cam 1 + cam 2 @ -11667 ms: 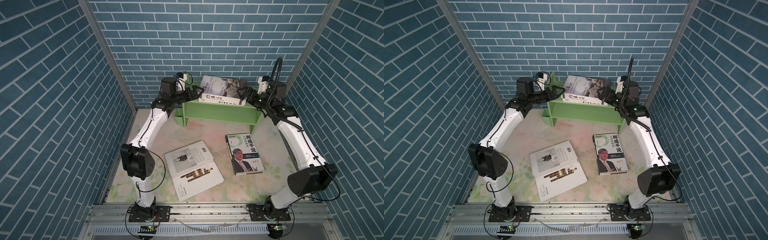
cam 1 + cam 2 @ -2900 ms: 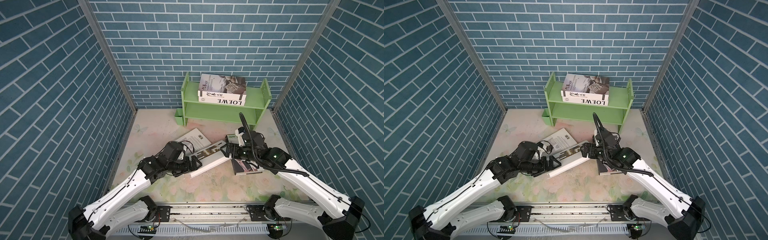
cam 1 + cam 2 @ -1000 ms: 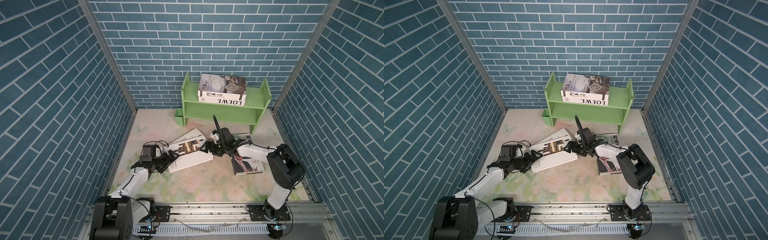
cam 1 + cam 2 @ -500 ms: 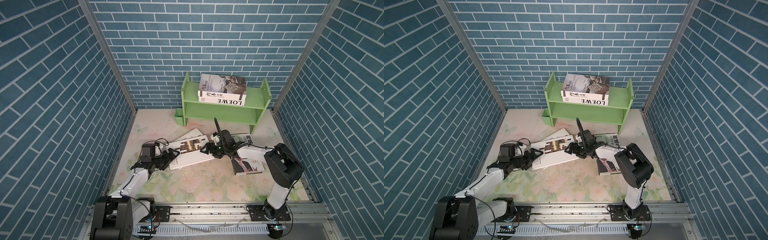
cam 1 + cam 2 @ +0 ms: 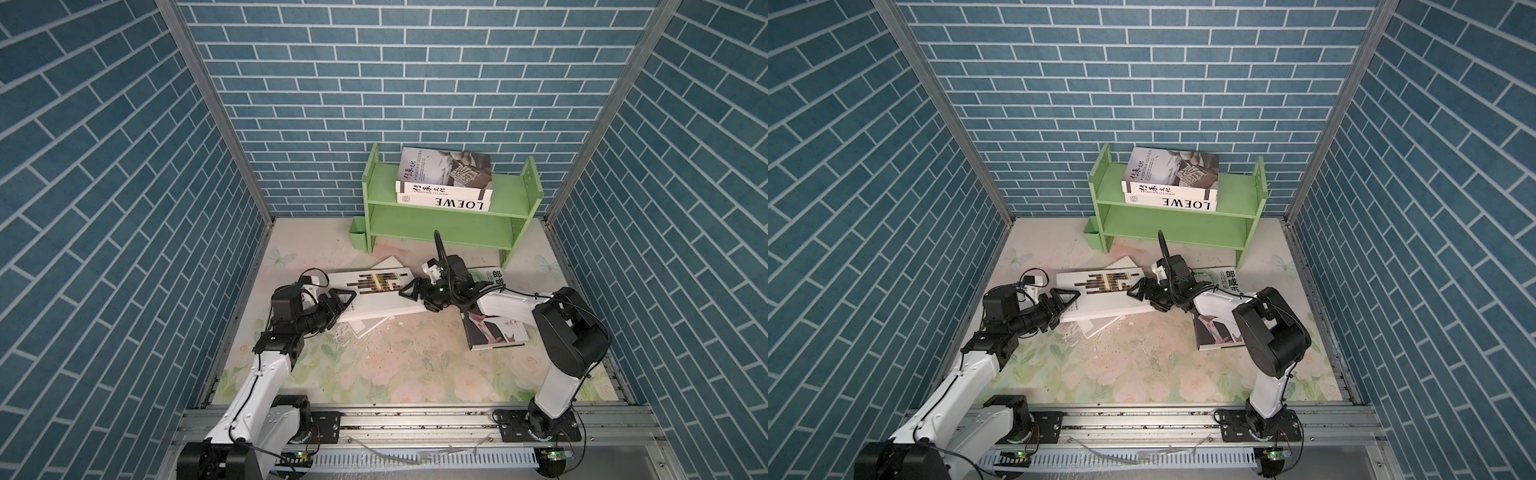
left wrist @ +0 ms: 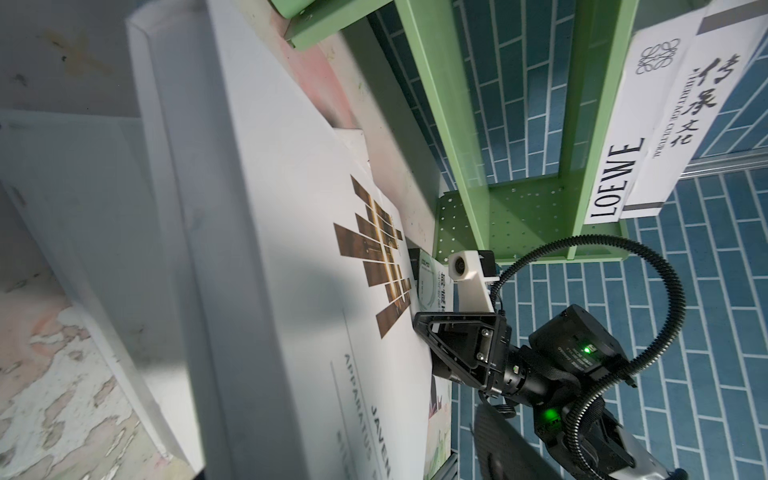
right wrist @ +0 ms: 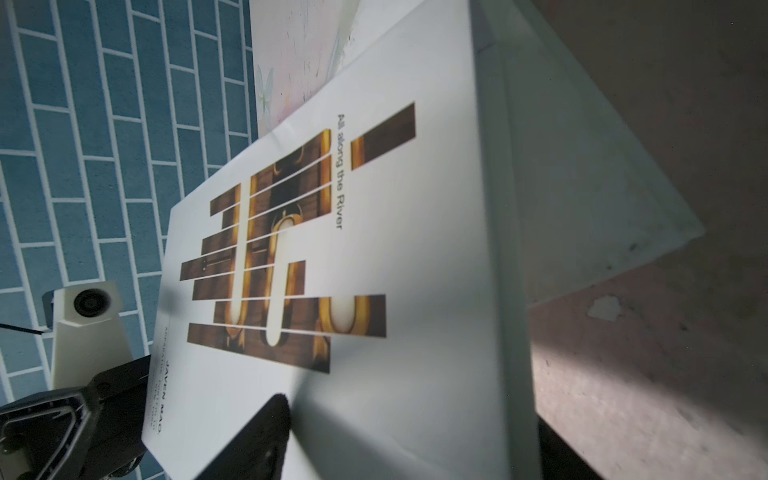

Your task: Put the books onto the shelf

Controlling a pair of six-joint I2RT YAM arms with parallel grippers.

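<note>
White book (image 5: 382, 303) (image 5: 1108, 305), its cover printed with brown bars, sits near the middle of the table (image 5: 374, 374), a little toward 10 o'clock. It rests on a lower book (image 5: 370, 328) (image 5: 1100, 326), also white, whose corners show at its 6 and 12 o'clock sides.

The left gripper (image 5: 347, 302) (image 5: 1068, 306) meets the white book from 9 o'clock. In both top views one finger lies over the edge of the cover and the other sits below it, so the end of the book is between them. Whether they are pressing on it I cannot tell.

A small green cup (image 5: 357, 239) stands at 11 o'clock, touching the left foot of the shelf.

The right gripper (image 5: 409, 296) (image 5: 1139, 297) (image 6: 449, 345) takes the opposite, 3 o'clock end. The right wrist view shows one black finger (image 7: 257, 436) laid on the cover (image 7: 415, 249) and the other under the edge: it is grasping the white book.

The shelf (image 5: 440, 230) (image 5: 1175, 230) stands at 12 o'clock against the back wall. Its upper tier holds the LOEWE book (image 5: 449, 203) (image 5: 1183, 203) lying flat, with a grey-covered book (image 5: 444, 170) (image 5: 1173, 170) bearing a brush-lettered Chinese title stacked on it.

The portrait book (image 5: 494, 332) (image 5: 1214, 332) lies face up at 3 o'clock, its middle hidden under the right arm.
</note>
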